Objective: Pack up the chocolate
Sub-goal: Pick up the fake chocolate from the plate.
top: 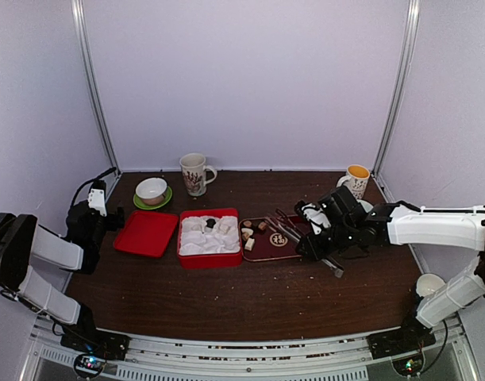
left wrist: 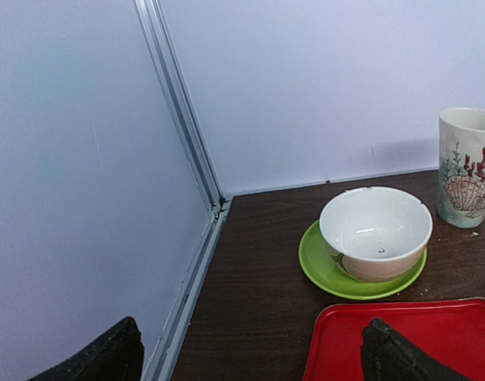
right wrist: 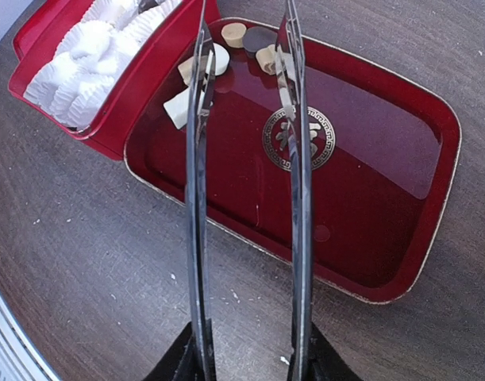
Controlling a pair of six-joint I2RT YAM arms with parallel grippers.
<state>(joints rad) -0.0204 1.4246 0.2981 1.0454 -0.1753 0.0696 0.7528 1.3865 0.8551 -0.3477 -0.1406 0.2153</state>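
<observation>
Several small cream and brown pieces of chocolate [right wrist: 178,107] [top: 248,233] lie at the left end of a dark red tray [right wrist: 369,159] [top: 275,240]. One dark piece [top: 211,223] sits in the white insert of the red box [top: 209,258] [right wrist: 147,75]. My right gripper [right wrist: 246,357] [top: 312,242] is shut on metal tongs [right wrist: 196,198] [top: 286,230]. The two blades reach over the tray with their tips apart among the pieces; no piece is pinched between them. My left gripper [left wrist: 254,361] [top: 107,218] stands open at the table's left, one finger over the red lid [left wrist: 433,341] [top: 146,232].
A white bowl on a green saucer [left wrist: 375,230] [top: 152,191] and a shell-pattern mug [left wrist: 468,167] [top: 194,173] stand behind the lid. A yellow-lined mug [top: 357,178] stands at the back right. A white cup [top: 427,284] sits near the right arm's base. Crumbs dot the table.
</observation>
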